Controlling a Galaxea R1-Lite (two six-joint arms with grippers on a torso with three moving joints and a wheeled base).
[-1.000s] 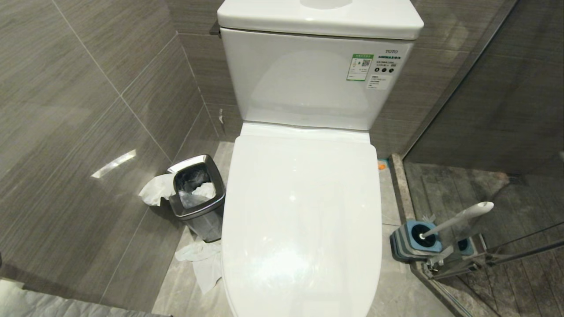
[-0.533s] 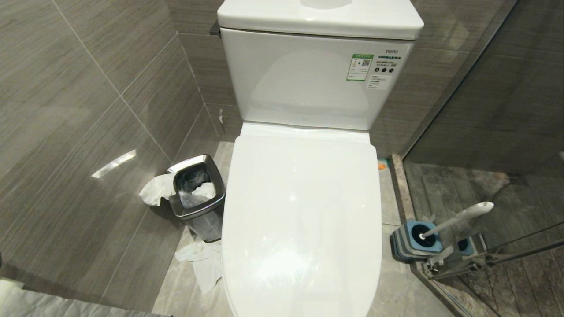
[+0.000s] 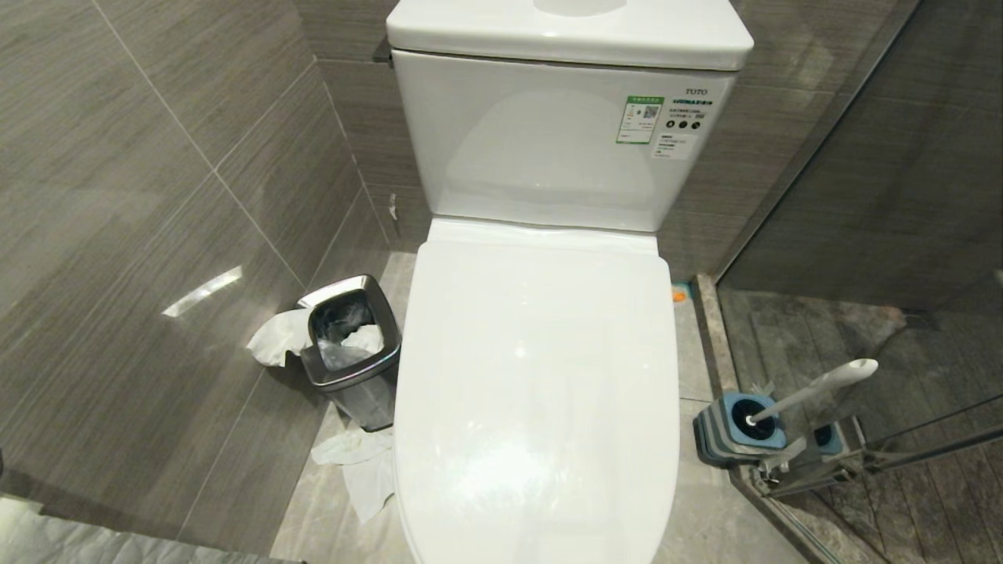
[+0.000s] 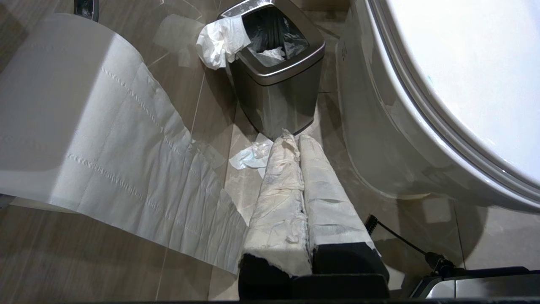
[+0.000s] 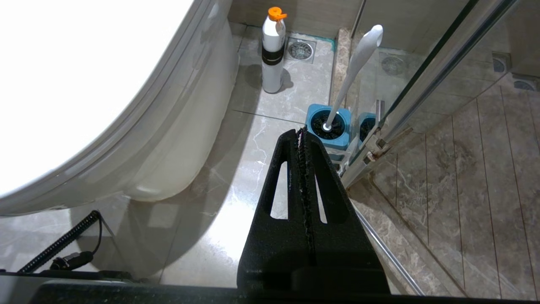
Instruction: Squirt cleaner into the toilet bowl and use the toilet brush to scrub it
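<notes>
Right pincer (image 5: 302, 134), pressed closed and empty, hangs near the toilet brush (image 5: 352, 71) in its holder (image 5: 328, 126).

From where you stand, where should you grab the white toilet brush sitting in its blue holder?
Grip the slim white-grey toilet brush on its upper handle below the rounded end, coming from the toilet side. The handle leans toward the glass shower door, and its head sits sunk in the squarish blue holder.
</notes>
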